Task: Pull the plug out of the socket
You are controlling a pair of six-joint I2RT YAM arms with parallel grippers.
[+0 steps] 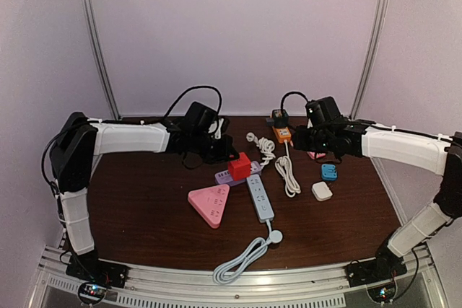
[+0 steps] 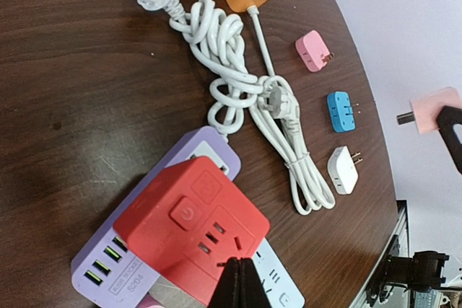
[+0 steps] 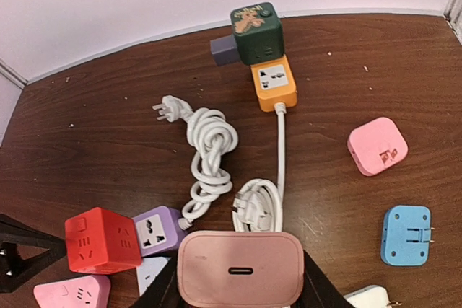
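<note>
While the left pincer [image 2: 238,279] hangs with its jaws pressed fully together and nothing between them, we see its tips at the left edge of a red cube socket [image 2: 191,229]. We cannot tell whether they touch it. That cube sits on top of a purple power strip [image 2: 126,272] near the middle of the bench [image 1: 144,214]. Toward the near edge from these lie a pink triangular socket [image 1: 210,203] and, to its right, a pale blue strip [image 1: 260,198] whose cord coils at the near edge.

Right of the purple strip we find a knotted white cord [image 2: 216,41]. Beside it a looped white cord [image 1: 289,174] runs from an orange socket [image 3: 273,86] near the far edge. A dark green cube [image 3: 255,30] stands against the orange socket's far end.

Further right, the right pincer [image 3: 240,286] is partly closed on the task's thing, a dusty-pink plug [image 3: 240,265], with one finger against each of its sides. We see the plug held in the air above the bench, right of the orange socket and seated in no socket. The left wrist view shows a metal prong sticking out free.

Toward the right edge three loose plugs lie apart from one another on the bench: a pink square plug [image 3: 377,146], a blue plug [image 3: 406,234] and a white plug [image 1: 322,191].
</note>
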